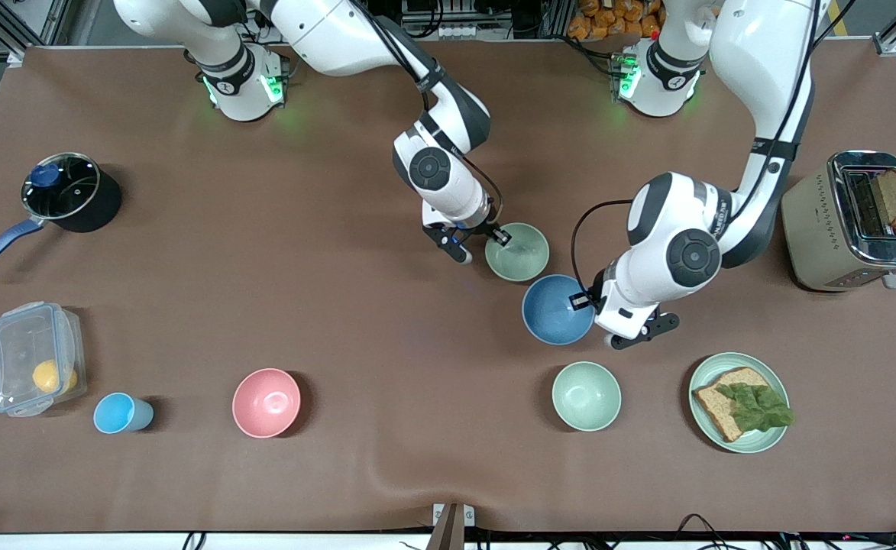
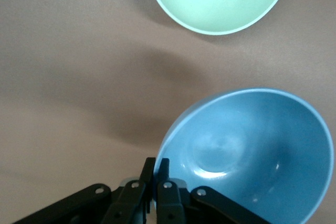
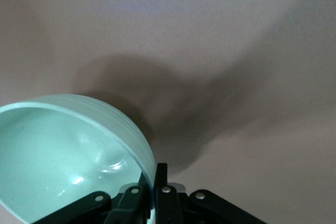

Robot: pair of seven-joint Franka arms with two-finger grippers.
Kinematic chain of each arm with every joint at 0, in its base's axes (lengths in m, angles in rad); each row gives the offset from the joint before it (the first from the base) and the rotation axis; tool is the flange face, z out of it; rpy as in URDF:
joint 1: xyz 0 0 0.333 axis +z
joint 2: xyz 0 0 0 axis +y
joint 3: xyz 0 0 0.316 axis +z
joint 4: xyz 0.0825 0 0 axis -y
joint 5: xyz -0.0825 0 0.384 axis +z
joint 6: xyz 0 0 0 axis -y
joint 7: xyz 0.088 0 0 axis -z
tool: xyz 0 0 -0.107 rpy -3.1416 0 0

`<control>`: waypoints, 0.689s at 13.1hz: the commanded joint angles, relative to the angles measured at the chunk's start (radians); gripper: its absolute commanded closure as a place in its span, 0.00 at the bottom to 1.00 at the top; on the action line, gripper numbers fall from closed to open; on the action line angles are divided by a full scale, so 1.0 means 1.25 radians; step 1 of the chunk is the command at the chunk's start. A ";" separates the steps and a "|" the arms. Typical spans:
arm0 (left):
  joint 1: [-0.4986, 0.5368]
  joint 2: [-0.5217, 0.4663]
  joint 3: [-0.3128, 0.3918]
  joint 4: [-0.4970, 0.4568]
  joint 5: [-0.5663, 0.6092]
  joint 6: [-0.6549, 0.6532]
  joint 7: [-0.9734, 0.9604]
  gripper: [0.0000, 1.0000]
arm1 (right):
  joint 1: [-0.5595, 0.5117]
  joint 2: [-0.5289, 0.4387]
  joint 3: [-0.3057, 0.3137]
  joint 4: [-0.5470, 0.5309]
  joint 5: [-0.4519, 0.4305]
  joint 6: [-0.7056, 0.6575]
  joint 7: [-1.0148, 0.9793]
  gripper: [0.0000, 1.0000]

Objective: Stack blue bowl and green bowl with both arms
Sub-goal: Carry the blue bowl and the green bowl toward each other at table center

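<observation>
Right arm reaches out from its base, wrist bent down; right gripper (image 1: pixel 499 236) pinches the green bowl (image 1: pixel 517 252) by its rim, bowl tilted. Left arm folds back on itself; left gripper (image 1: pixel 579 301) clamps the rim of the blue bowl (image 1: pixel 557 308), which hangs tilted just beside the green one.

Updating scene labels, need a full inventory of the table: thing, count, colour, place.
blue bowl: 1, blue, mid-table, in left claw
green bowl: 1, sage, beside blue bowl, in right claw
mint bowl: 1, pale green, nearer camera
pink bowl: 1, pink, near edge
cup: 1, light blue, beside pink bowl
box: 1, clear, orange fruit inside
pot: 1, black, blue handle
plate: 1, green, bread and lettuce
toaster: 1, beige, bread inside
left claw: shut on blue bowl rim
right claw: shut on green bowl rim
</observation>
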 commanded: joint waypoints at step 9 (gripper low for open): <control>0.001 -0.079 -0.022 -0.089 -0.024 0.013 -0.008 1.00 | 0.009 -0.134 -0.125 0.018 -0.044 -0.285 0.046 0.00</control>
